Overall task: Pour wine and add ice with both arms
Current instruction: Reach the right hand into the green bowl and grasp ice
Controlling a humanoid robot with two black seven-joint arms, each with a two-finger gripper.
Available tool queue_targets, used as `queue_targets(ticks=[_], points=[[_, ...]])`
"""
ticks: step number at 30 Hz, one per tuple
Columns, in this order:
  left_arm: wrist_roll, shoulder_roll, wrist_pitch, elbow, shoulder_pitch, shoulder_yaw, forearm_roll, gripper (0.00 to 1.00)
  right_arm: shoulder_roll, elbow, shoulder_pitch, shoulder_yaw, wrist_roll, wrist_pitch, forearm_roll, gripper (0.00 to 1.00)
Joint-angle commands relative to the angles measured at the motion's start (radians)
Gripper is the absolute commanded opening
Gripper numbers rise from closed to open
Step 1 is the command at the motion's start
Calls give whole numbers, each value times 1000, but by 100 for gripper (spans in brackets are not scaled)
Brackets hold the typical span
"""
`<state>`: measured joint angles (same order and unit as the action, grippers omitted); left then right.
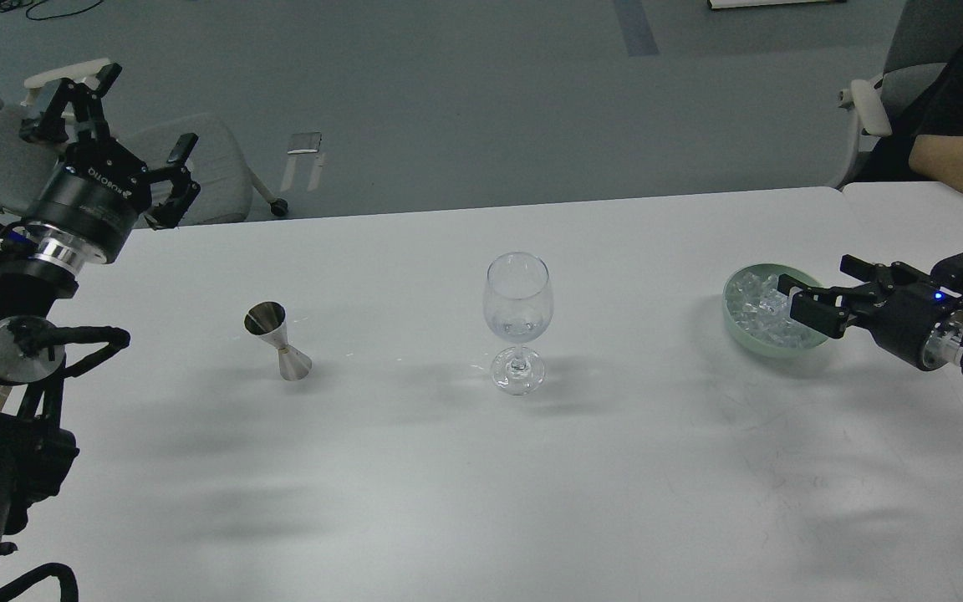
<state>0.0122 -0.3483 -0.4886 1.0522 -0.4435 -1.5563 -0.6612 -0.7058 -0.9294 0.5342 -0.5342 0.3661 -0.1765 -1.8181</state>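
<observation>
pincers apart, glass at centre of the bench

on the white bench (532, 468) the wine glass (517, 322) stands upright at the centre, a little clear wine (518, 328) low in its bowl. at nine o'clock from it stands a steel jigger (277, 340), upright. at three o'clock a pale green bowl (736, 330) holds the ice (759, 308). the right pincer (812, 294) hangs over the bowl's right rim, fingers apart. the left pincer (126, 125) is raised at ten o'clock, fingers spread wide, holding nothing.
</observation>
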Motion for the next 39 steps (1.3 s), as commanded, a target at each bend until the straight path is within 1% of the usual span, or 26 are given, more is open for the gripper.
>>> queue_targets(ticks=[1, 3, 5, 6, 8, 9, 10, 12, 22, 31, 32, 36, 39], points=[[-1, 8, 0, 0, 0, -1, 2, 98, 20, 4, 4, 8, 4, 2, -4, 100], [-3, 8, 0, 2, 0, -1, 2, 98, 31, 15, 7, 10, 7, 0, -6, 98], [-3, 8, 0, 0, 0, -1, 3, 98, 37, 24, 13, 11, 20, 2, -9, 94], [-4, 8, 0, 2, 0, 1, 3, 98, 40, 38, 19, 19, 27, 2, -10, 89], [-5, 8, 0, 0, 0, -1, 5, 98, 42, 55, 30, 37, 28, 2, -18, 83], [-5, 9, 0, 2, 0, -1, 6, 98, 43, 70, 45, 54, 31, 0, -26, 74], [-6, 9, 0, 0, 0, -1, 6, 98, 43, 82, 55, 68, 31, -1, -27, 69], [-6, 9, 0, 2, 0, -1, 6, 98, 49, 90, 59, 79, 31, -6, -27, 66], [-6, 9, 0, 6, 2, -1, 8, 98, 81, 109, 64, 85, 31, -8, -29, 65], [-6, 15, 0, 6, 3, -1, 8, 98, 92, 141, 76, 125, 31, -9, -30, 59], [-6, 18, 0, 6, 3, -1, 8, 98, 92, 141, 76, 126, 33, -9, -30, 56], [-6, 22, 0, 6, 3, -1, 6, 98, 92, 141, 78, 126, 33, -15, -49, 50], [-6, 22, 0, 8, 3, -1, 6, 98, 92, 141, 78, 126, 33, -21, -53, 40]])
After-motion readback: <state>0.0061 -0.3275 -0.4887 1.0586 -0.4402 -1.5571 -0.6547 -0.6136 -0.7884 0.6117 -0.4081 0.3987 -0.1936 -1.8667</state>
